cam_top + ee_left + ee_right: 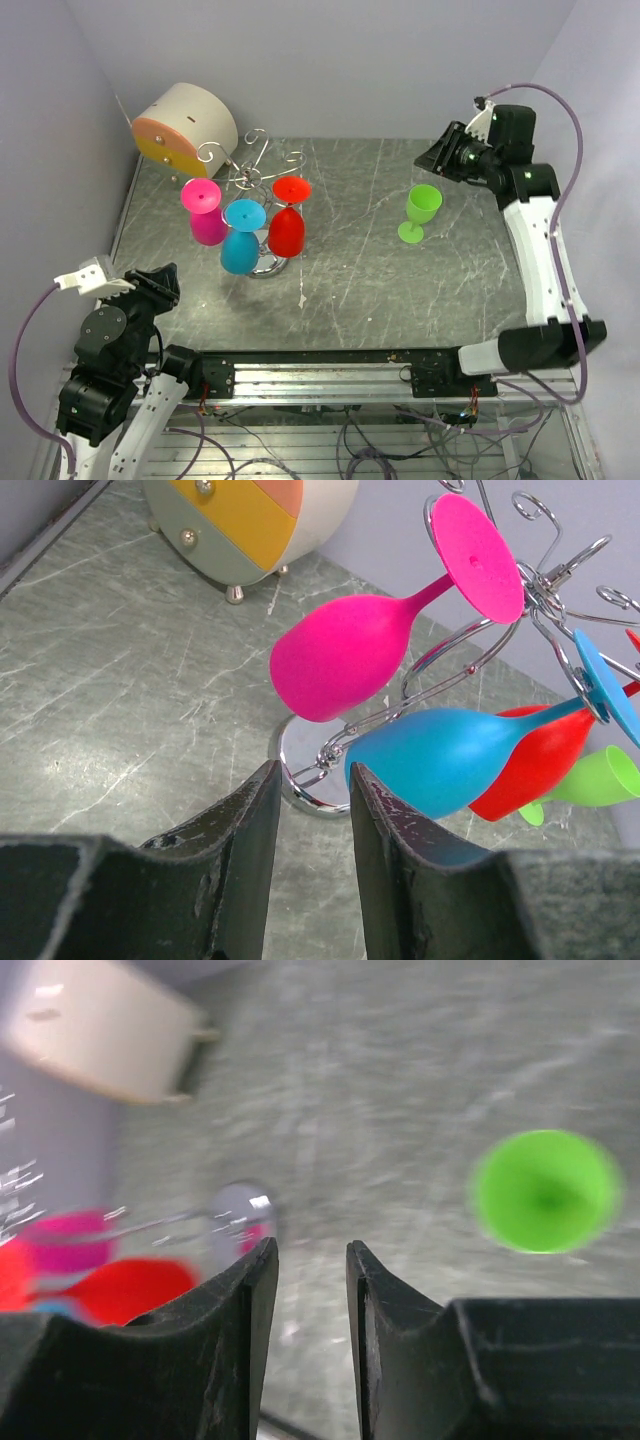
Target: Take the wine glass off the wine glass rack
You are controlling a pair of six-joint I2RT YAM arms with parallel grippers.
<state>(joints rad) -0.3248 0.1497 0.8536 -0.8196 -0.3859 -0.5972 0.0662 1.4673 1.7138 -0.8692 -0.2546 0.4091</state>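
One glass looks to be off the rack point(252, 158) already: the green glass point(422, 205) stands upright on its foot on the table point(400, 290), well to the right of the rack and touching nothing. The right gripper point(432, 160) is just beyond it, farther from the rack. Its fingers are apart with only bare table between them, and in the right wrist view the green bowl sits off to one side of them, so it holds nothing. One glass isn't the whole job, though: that arm is on its way to the rack for the red one. Three glasses hang upside down from the rack's hooks: pink point(208, 222) on its left, blue point(240, 245) in front and red point(286, 230) on its right. They are packed close, so lifting any one of them risks knocking its neighbour. The left gripper point(160, 285) waits near and to the left of the rack, fingers apart and empty, aimed at the rack's shiny base. A beige drum point(185, 125) sits behind the rack on its left, crowding the hooks on that side.
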